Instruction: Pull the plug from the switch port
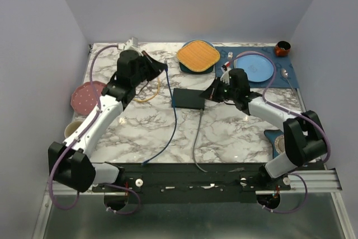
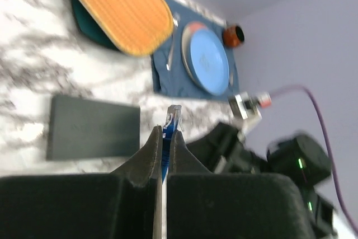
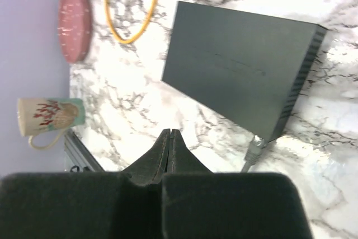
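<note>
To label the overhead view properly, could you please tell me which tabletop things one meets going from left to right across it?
pink plate → yellow cable loop → switch → blue plate → brown cup

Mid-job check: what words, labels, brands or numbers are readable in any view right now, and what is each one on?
No text is readable in any view.
Flat matte black rectangular switch: a faint line of marking on its top face, too small and faint to read.
Cream mug with a red branching pattern: decoration only, no words.
Clear plug on the blue cable: no print visible, and the view is blurred.
</note>
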